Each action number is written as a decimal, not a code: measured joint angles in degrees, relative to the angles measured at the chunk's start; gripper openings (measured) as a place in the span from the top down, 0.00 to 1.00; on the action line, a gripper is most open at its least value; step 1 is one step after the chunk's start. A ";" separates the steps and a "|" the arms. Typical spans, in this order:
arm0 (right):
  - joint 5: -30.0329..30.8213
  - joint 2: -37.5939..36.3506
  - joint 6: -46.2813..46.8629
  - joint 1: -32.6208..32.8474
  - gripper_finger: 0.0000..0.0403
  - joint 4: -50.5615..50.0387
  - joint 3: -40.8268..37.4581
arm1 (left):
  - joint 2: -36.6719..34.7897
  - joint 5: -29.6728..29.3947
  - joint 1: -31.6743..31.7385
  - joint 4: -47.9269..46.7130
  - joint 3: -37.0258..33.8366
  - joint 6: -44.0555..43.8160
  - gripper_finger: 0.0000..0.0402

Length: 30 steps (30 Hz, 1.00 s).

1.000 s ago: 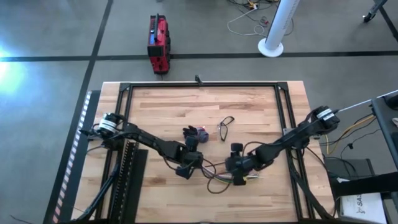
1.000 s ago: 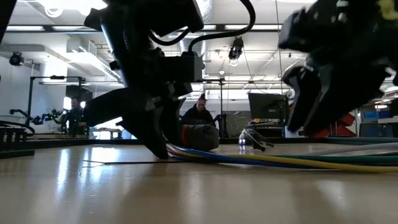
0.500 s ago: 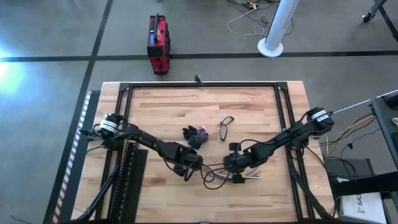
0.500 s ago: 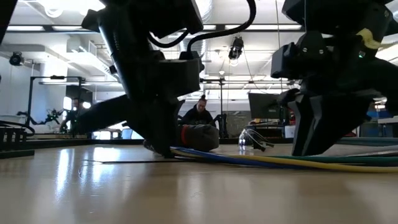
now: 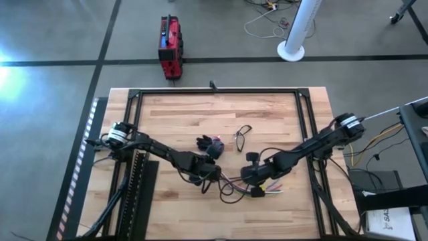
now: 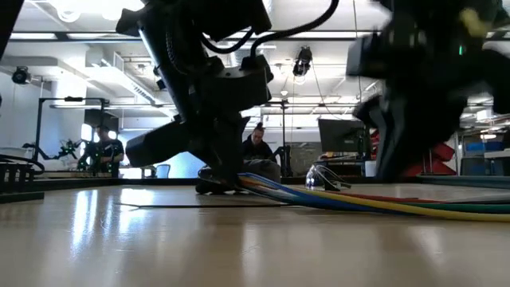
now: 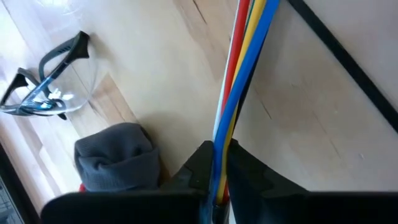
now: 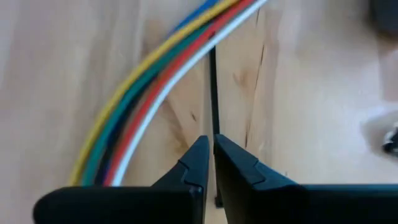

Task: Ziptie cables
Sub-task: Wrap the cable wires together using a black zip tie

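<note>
The cables (image 5: 234, 187) lie on the wooden worktop (image 5: 174, 114) toward its 6 o'clock edge, a bundle of blue, yellow, red, green and white wires running between the two arms and looping a little beyond them. In the low view they stretch flat along the surface (image 6: 358, 201) from the left arm's tip off toward 3 o'clock.

The left gripper (image 5: 208, 178) sits just at 9 o'clock of the bundle's middle, low on the worktop. Its wrist view shows its fingers (image 7: 199, 171) closed on the cables (image 7: 239, 81), with the coloured wires passing straight between them.

The right gripper (image 5: 249, 179) is at 3 o'clock of the left one, close beside it over the same bundle. In its wrist view its fingers (image 8: 193, 165) are drawn nearly together around the ziptie (image 8: 213, 93), a thin dark strap that runs out from between them and meets the cables (image 8: 149, 93) where they curve past. Whether the strap passes under or over the wires there cannot be told.

At 12 o'clock of the grippers, well apart from the bundle, rest a dark grey cloth bundle (image 5: 211, 144) and a pair of clear safety glasses (image 5: 242, 135); both also show in the left wrist view, cloth (image 7: 118, 155) and glasses (image 7: 50, 81).
</note>
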 joint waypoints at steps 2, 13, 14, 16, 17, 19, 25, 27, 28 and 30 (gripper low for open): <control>-0.04 -0.69 0.38 0.04 0.92 -2.47 -0.04 | 0.00 0.04 0.00 -0.02 0.01 -0.01 0.97; -0.61 2.89 1.74 -0.47 0.76 -3.64 -1.20 | -0.06 -0.24 0.23 0.73 0.01 1.02 0.97; -0.65 3.51 1.84 -0.60 0.76 -3.38 -1.19 | -0.07 -0.25 0.28 0.80 0.01 1.00 0.96; -0.93 4.54 1.85 -0.82 0.78 -3.11 -1.06 | -0.07 -0.24 0.31 0.75 -0.01 0.98 0.96; -1.40 4.95 1.83 -0.98 0.79 -3.15 -0.98 | -0.07 -0.24 0.40 0.81 -0.01 0.98 0.95; -1.78 5.72 1.66 -1.29 0.82 -3.15 -0.98 | -0.09 -0.22 0.59 0.86 -0.01 0.98 0.94; -2.60 6.00 -0.02 -1.53 0.96 -3.26 -1.00 | -0.15 -0.21 2.44 1.06 -0.01 1.12 0.93; -2.53 5.97 -1.18 -1.53 0.99 -3.30 -1.01 | -0.15 -0.20 3.37 0.99 -0.01 1.13 0.93; -2.53 5.97 -1.69 -1.53 0.99 -3.33 -1.01 | -0.15 -0.20 3.82 0.98 -0.01 1.13 0.93; -2.43 5.97 -2.26 -1.53 0.98 -3.49 -1.01 | -0.15 -0.20 4.83 0.84 -0.01 1.14 0.93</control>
